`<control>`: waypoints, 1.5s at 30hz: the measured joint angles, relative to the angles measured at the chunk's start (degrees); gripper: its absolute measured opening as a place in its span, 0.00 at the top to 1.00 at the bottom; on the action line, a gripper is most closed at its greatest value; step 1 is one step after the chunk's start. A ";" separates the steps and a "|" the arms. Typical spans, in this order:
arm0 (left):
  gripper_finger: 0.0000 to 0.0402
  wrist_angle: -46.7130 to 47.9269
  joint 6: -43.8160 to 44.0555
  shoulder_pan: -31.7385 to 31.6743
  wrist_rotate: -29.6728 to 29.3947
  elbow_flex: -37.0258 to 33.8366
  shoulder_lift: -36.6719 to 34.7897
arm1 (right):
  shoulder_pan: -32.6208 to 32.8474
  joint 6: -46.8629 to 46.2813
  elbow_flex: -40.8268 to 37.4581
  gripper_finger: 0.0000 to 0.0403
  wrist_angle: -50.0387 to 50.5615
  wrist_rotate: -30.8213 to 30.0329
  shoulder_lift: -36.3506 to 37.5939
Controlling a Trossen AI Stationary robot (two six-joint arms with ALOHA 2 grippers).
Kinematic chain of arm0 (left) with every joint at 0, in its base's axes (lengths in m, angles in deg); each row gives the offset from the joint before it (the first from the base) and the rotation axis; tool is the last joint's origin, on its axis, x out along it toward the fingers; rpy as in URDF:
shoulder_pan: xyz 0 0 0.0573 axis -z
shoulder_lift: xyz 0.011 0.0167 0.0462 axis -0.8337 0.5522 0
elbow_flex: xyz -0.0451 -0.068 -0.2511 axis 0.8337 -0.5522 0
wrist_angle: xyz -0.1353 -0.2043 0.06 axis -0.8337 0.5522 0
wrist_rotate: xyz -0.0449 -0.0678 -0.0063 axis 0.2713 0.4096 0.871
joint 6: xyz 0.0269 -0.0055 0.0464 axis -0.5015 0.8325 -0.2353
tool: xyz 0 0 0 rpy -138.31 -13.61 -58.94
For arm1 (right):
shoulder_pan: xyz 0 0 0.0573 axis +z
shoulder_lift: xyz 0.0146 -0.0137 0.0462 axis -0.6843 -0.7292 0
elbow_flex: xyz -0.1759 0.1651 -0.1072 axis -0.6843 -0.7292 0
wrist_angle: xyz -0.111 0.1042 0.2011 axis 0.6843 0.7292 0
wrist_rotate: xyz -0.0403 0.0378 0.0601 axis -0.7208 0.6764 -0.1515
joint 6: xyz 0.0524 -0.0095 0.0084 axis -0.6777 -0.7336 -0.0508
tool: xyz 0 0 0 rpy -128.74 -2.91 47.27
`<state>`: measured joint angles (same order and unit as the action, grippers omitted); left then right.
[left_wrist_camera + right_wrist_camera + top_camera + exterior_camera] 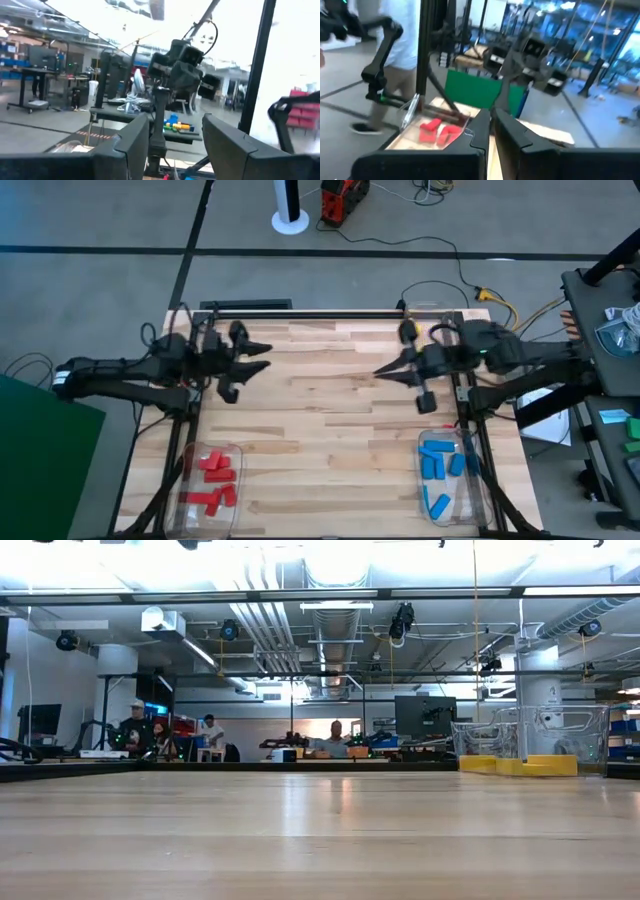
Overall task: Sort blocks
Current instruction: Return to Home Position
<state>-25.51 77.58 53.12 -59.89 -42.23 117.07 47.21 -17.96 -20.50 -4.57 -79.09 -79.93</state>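
Observation:
Red blocks point(213, 478) lie in a clear bin at the table's near left, and the right wrist view shows them too point(438, 132). Blue blocks point(441, 470) lie in a clear bin at the near right. Yellow blocks point(518, 765) rest in a clear bin at the far right. My left gripper point(262, 358) hovers open over the table's far left, with nothing between its fingers point(175, 135). My right gripper point(378, 373) hovers shut over the far right, pointing toward the left arm point(491, 117).
The clear bins point(205, 485) point(452, 480) stand along the near edge and another point(530, 740) at the far right. Bare wood point(320, 420) lies between the arms. A person point(400, 45) stands beyond the table's near side. People sit far off point(135, 730).

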 joint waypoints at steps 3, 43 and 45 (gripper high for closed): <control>0.60 -0.84 3.45 -1.31 -0.02 -4.84 -5.73 | -0.78 -0.02 -3.44 0.96 -2.76 -0.05 5.32; 0.60 3.13 3.33 -3.04 -24.67 -24.89 -34.97 | -0.94 -4.69 -38.22 0.96 -8.50 8.05 54.17; 0.60 3.60 3.42 -3.04 -24.93 -25.50 -35.07 | -0.94 -3.17 -40.02 0.96 -10.20 8.81 55.78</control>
<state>-21.92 81.00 50.09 -84.82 -67.73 81.99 46.27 -21.13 -60.51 -14.77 -70.28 -24.15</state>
